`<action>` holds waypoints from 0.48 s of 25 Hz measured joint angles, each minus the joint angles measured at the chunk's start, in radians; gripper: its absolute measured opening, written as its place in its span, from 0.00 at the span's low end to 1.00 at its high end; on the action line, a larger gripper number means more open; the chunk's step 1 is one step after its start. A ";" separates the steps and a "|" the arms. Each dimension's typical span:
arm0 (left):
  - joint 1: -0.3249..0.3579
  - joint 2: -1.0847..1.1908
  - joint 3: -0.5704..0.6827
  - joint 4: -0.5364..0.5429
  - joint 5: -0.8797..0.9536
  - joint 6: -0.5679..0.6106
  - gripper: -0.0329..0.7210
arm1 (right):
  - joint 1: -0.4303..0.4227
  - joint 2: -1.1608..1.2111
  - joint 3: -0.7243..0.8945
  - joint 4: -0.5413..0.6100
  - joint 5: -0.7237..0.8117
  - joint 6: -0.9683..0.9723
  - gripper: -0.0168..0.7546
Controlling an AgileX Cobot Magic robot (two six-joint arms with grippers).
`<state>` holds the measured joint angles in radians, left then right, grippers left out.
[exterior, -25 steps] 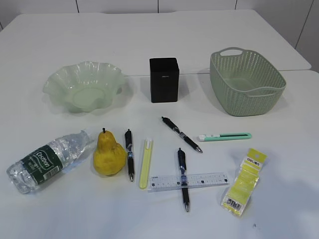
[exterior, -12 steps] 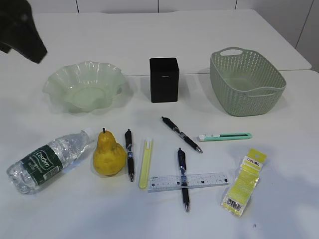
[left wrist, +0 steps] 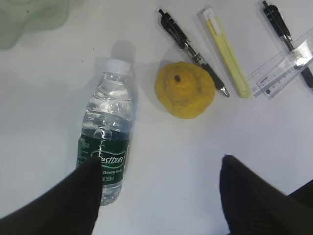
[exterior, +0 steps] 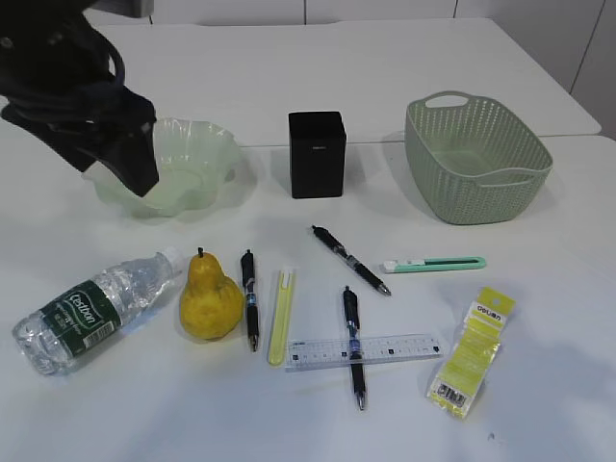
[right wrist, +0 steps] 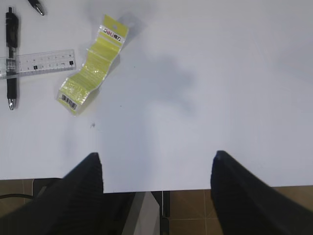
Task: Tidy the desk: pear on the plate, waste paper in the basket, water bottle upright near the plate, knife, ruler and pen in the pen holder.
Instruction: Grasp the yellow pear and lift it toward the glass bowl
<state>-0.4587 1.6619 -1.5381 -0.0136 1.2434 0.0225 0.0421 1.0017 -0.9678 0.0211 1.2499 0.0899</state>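
L gripper (left wrist: 159,196) is spread wide w/ nothing between its fingers, hanging above the table (exterior: 318,77). In the L wrist view the bottle (left wrist: 106,137) lies on its side, cap pointing away from the gripper, label end running under the left finger (left wrist: 73,196); whether that finger touches it can't be told. Pear (left wrist: 185,89) sits up-frame of the gap, apart from both fingers. In the exterior view the L arm (exterior: 77,87) shows at upper left, covering the plate's left side; plate (exterior: 197,164) holds nothing that shows.

R gripper (right wrist: 156,196) also spread, nothing in it, over bare table near the table's front edge. Waste paper (right wrist: 93,71) lies up and left of it, well apart, barcode end toward the gripper. Ruler (right wrist: 39,62) is left of the paper, just beside it, w/ a pen (right wrist: 11,58) lying across it.

Exterior view: pear upright just right of the bottle's cap end. Black pen (exterior: 250,298) and a yellow stick-shaped item (exterior: 282,316) lie side by side right of the pear. Another pen (exterior: 349,258) lies diagonal at centre; green knife (exterior: 435,263) to its right. Holder (exterior: 318,154) stands between plate and basket (exterior: 476,159), basket at right, nothing seen inside either.
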 joint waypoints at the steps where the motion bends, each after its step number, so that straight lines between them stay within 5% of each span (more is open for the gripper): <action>1: 0.000 0.019 0.000 -0.003 -0.002 0.000 0.75 | 0.000 0.000 0.000 0.000 0.000 0.000 0.72; 12: -0.002 0.136 0.000 -0.014 -0.008 0.000 0.76 | 0.000 0.000 0.000 0.000 0.000 0.000 0.72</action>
<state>-0.4603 1.7977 -1.5384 -0.0272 1.2355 0.0225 0.0421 1.0017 -0.9678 0.0211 1.2499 0.0899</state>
